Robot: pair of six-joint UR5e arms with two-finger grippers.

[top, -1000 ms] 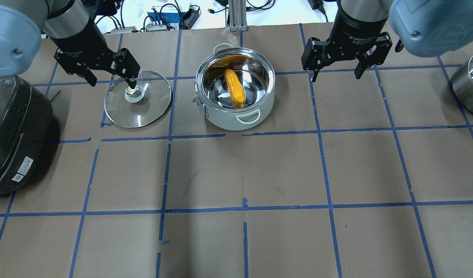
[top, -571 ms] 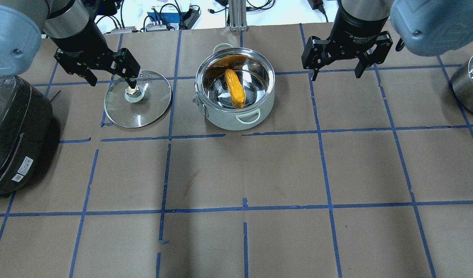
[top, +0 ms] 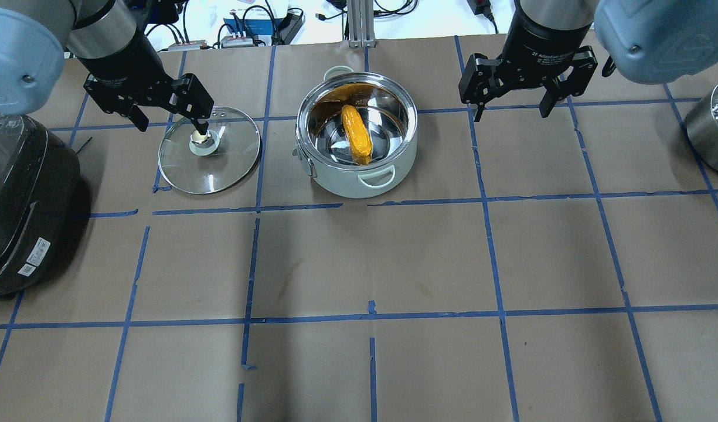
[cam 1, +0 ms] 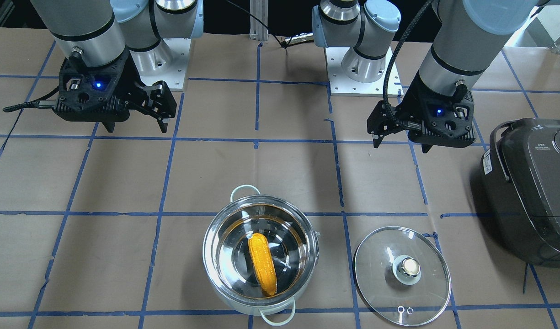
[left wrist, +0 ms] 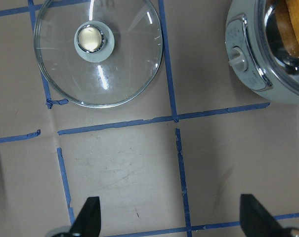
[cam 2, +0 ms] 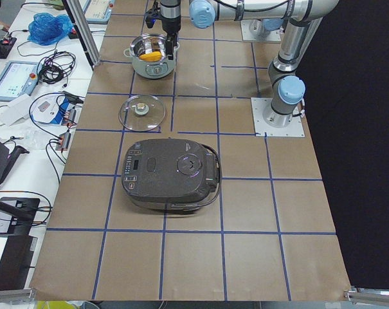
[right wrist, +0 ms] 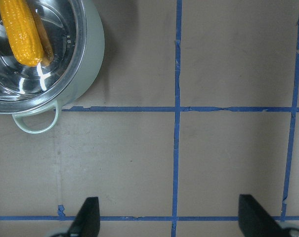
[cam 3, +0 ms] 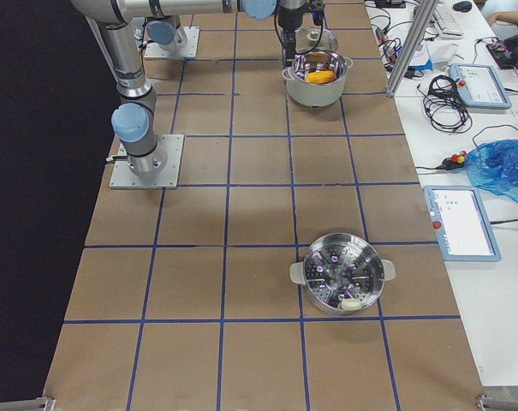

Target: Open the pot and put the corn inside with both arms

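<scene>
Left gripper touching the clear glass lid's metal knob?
Apart. The left wrist view shows the open left gripper at the frame's bottom edge, the clear glass lid and its metal knob far off at the top.

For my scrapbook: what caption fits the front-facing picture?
The corn lies in the open pot, glass lid beside it; left gripper and right gripper hang open, empty.

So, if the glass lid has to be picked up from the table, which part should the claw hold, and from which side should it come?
Grip the metal knob at the centre of the lid, coming straight down. The lid lies flat on the table, knob up, and its thin rim rests on it, so the edge likely offers no hold. The open left claw is nearer.
</scene>
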